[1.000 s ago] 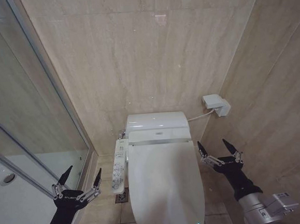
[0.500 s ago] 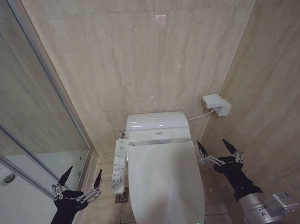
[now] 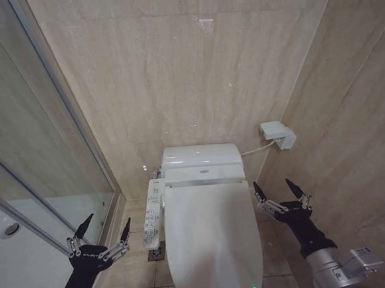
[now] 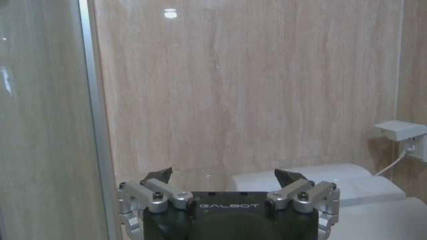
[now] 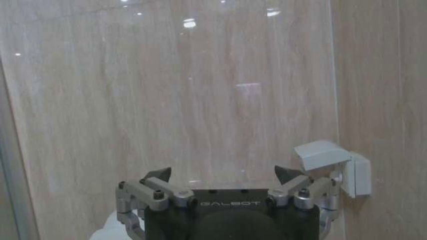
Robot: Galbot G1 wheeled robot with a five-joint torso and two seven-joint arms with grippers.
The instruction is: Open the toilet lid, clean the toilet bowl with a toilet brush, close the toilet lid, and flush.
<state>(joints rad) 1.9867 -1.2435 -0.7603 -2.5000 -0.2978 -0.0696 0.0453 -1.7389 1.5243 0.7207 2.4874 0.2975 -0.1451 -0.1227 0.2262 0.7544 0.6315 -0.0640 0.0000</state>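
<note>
The toilet lid [image 3: 213, 239] is a smooth white oval lying shut over the toilet bowl, which is hidden beneath it. My left gripper [image 3: 106, 221] hangs open low on the left, beside the toilet and apart from it; it also shows in the left wrist view [image 4: 227, 176], empty. On the toilet's right side my right gripper [image 3: 277, 188] stands open, close to the lid's edge without touching, and it shows in the right wrist view [image 5: 227, 174] too, holding nothing. The toilet brush is out of view.
A white control panel [image 3: 153, 219] juts from the toilet's left side. The white tank housing [image 3: 201, 158] sits against the beige marble wall. A white wall socket box [image 3: 278, 135] with a cord is at the right corner. A glass shower door [image 3: 34, 163] bounds the left.
</note>
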